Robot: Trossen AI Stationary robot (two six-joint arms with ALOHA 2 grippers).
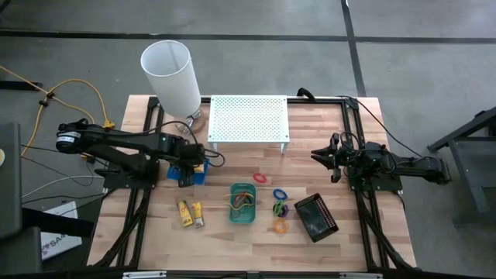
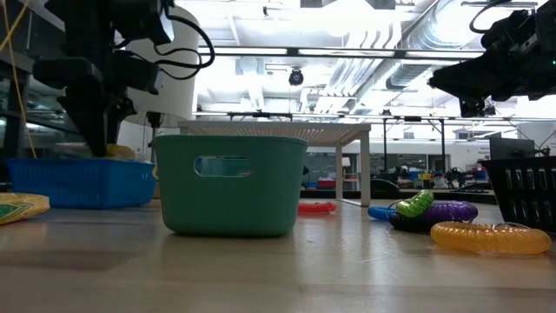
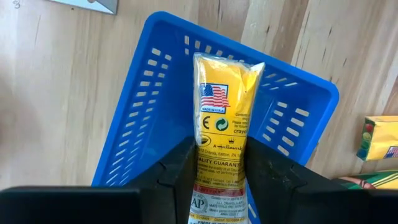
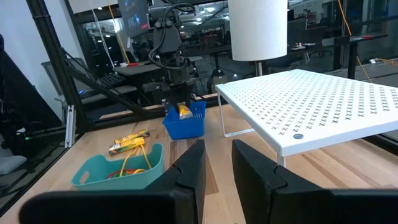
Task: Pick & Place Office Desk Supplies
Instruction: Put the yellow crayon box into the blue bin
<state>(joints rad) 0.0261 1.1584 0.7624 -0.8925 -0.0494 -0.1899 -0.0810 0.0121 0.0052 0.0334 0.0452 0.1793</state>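
My left gripper hangs over the blue tray near the table's left side, shut on a yellow packet. Two more yellow blocks lie on the wood nearer the front edge. The green tray at the middle holds coloured rings. A red ring, a blue ring, a purple-and-green bunch and an orange ring lie loose to its right, beside the black tray. My right gripper waits open above the table's right side. My left gripper pinches the yellow packet between its two fingers, one on each long side. It comes from above, pointing down. The packet's free end is over the blue tray; whether it rests on the floor I cannot tell.
A white perforated shelf stands on thin legs at the far middle, and a white cylindrical lamp to its left, just behind the blue tray. Bare wood lies along the near edge and between the shelf and the rings.
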